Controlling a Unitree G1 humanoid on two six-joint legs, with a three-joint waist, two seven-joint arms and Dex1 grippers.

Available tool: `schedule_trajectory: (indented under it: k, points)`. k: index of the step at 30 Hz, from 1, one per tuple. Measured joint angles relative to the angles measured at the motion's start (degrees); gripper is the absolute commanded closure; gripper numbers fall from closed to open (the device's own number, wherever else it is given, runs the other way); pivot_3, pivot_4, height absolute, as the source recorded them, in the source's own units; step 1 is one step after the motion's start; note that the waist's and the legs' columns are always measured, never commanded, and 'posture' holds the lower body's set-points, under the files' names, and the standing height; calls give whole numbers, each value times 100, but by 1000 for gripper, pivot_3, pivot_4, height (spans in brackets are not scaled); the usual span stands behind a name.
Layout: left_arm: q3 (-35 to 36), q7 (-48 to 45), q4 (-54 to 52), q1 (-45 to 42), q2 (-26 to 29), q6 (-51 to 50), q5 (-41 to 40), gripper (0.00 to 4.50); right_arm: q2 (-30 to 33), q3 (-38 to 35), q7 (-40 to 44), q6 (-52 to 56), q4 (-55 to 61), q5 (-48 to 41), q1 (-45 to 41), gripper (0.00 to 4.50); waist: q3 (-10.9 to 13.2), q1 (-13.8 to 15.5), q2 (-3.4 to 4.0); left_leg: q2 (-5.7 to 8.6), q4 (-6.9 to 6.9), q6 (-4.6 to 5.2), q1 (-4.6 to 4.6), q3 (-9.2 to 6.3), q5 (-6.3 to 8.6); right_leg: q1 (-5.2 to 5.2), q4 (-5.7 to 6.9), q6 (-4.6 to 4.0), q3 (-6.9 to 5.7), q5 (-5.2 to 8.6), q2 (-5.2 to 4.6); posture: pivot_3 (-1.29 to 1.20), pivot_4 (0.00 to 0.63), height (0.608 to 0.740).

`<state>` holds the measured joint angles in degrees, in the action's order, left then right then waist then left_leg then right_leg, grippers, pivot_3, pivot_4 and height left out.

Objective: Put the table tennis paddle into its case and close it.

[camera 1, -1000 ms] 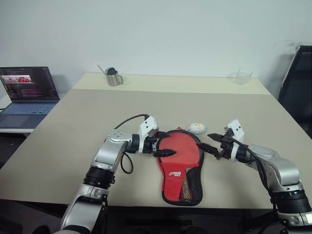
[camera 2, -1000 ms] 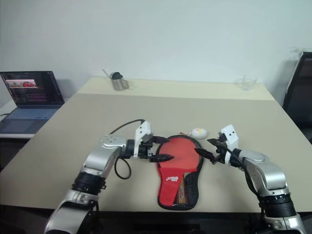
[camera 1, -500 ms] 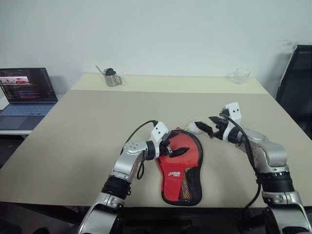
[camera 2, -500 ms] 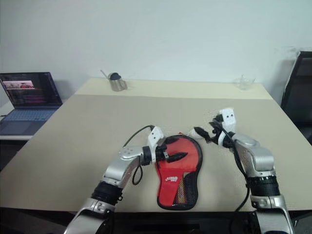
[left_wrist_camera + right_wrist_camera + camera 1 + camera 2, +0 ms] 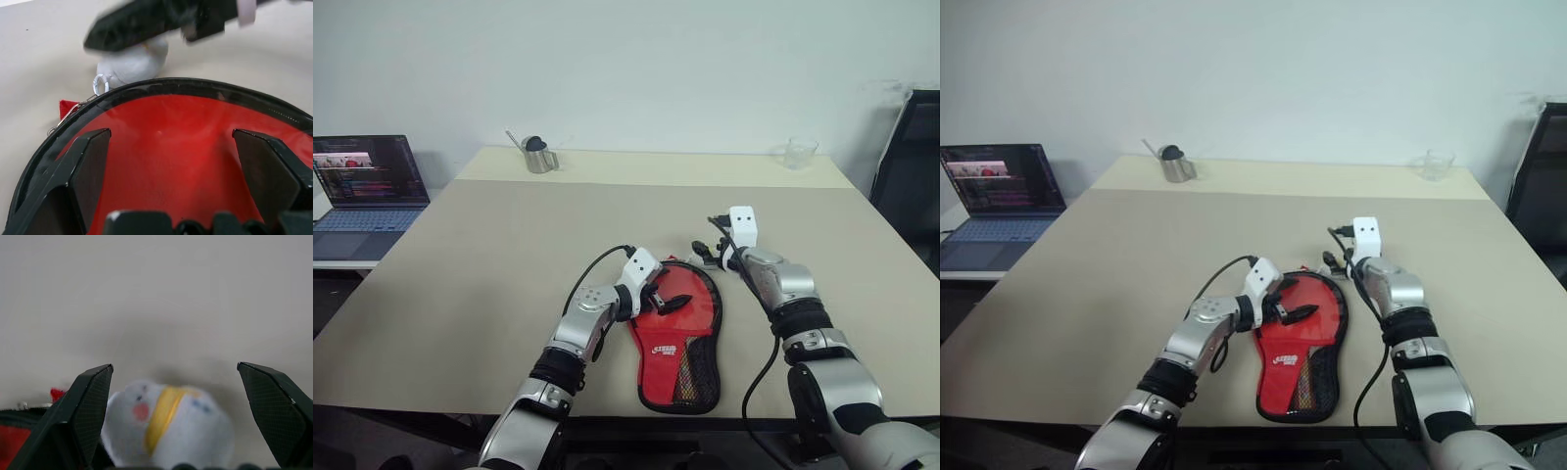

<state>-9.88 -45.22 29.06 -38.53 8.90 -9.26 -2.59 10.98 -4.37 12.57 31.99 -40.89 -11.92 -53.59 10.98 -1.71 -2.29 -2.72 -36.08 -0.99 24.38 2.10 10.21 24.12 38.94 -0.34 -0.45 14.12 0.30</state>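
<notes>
Two open end effectors are held at the case's rounded end; nothing is gripped.

The case (image 5: 677, 338) is laid flat on the desk (image 5: 489, 255). The left end effector (image 5: 668, 303) is spread over its red face, the right end effector (image 5: 703, 253) over a small white toy (image 5: 168, 431) just beyond. The paddle's handle can be seen through the black mesh, so it is inside. Closing appears to be in hand; the zip pull (image 5: 101, 84) must be caught next.
</notes>
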Motion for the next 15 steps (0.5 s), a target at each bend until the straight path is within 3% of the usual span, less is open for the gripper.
schedule_trajectory:
  k: [10,15]
  points:
    - [-76,72,-272,140,31,-117,2,161,-12,0,12,108,-42,165,26,0,-1,0,2,-1,1,0,0,-5,0,0,0,0,-1,0,0,0,150,740]
    - [-96,83,-299,142,36,-154,3,103,-50,1,74,148,25,171,137,1646,-2,0,3,-1,1,0,-1,-5,0,0,0,0,-1,0,0,0,150,740]
